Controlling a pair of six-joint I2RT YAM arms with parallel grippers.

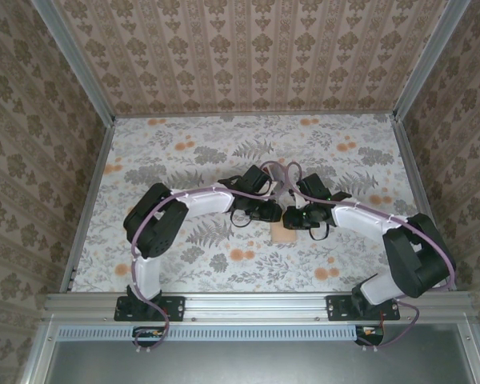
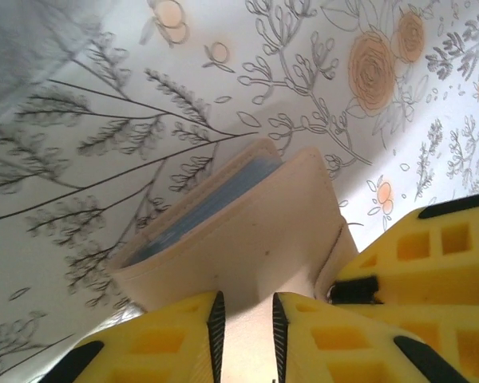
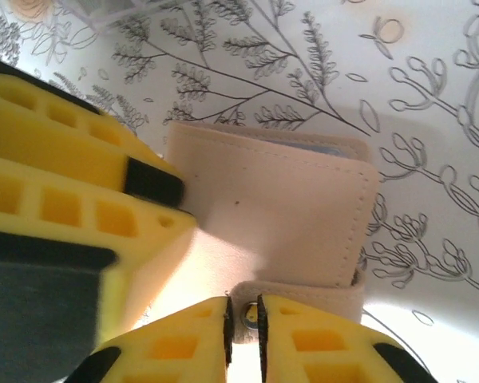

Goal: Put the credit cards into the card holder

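The card holder (image 1: 284, 234) lies folded at mid-table, on the table (image 1: 184, 152), between both grippers. The left gripper (image 2: 247, 309) is slightly open over it. The right gripper (image 3: 243, 309) sits narrowly around the snap tab (image 3: 303, 297); whether it pinches cannot be told.

Risk: if either hold slips off the thin leather, the holder may close or slide, blocking card insertion.

The left wrist view shows the bluish-grey lining (image 2: 207, 203) in the slightly parted fold. The right wrist view shows the tab and its stud (image 3: 248, 317) instead.
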